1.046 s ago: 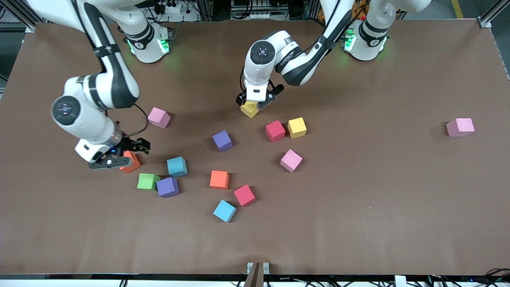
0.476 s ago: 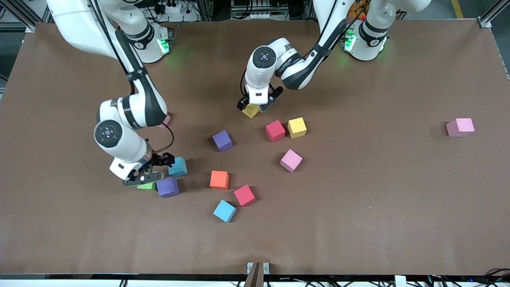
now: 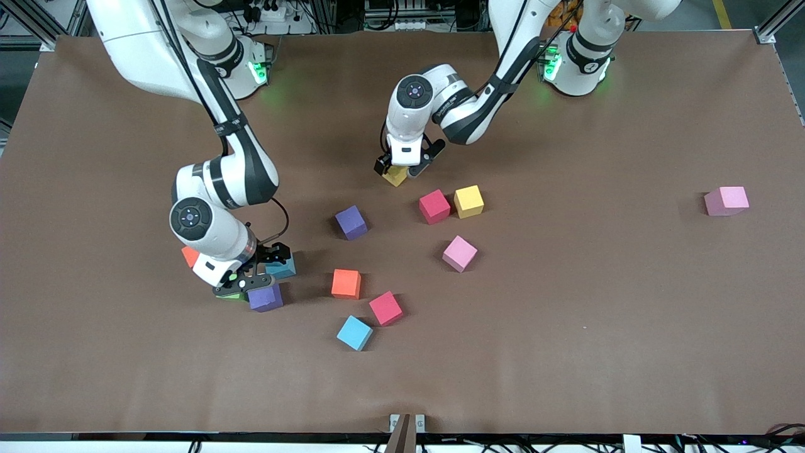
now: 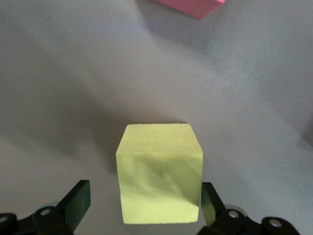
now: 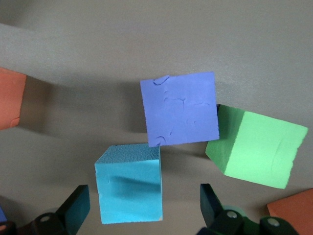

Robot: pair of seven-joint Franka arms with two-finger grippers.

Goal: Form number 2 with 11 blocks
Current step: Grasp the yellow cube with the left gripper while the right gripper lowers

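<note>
You are looking at a robotics lab bench, not a home or a shop. Two white robot arms are bolted along one edge of the table (image 3: 566, 352), their bases (image 3: 575, 63) glowing with green status lights. A plain brown mat covers the table, with foam blocks (image 3: 468, 201) scattered on it as test pieces. Just past the bases you can see aluminium frame rails (image 3: 777, 22), a power strip (image 3: 267, 12) and bundled cables, and more cables (image 3: 723, 443) trail under the table edge nearest the front camera.

Blocks (image 3: 352, 222) scattered mid-table (image 3: 566, 352), one apart far from both arms.
</note>
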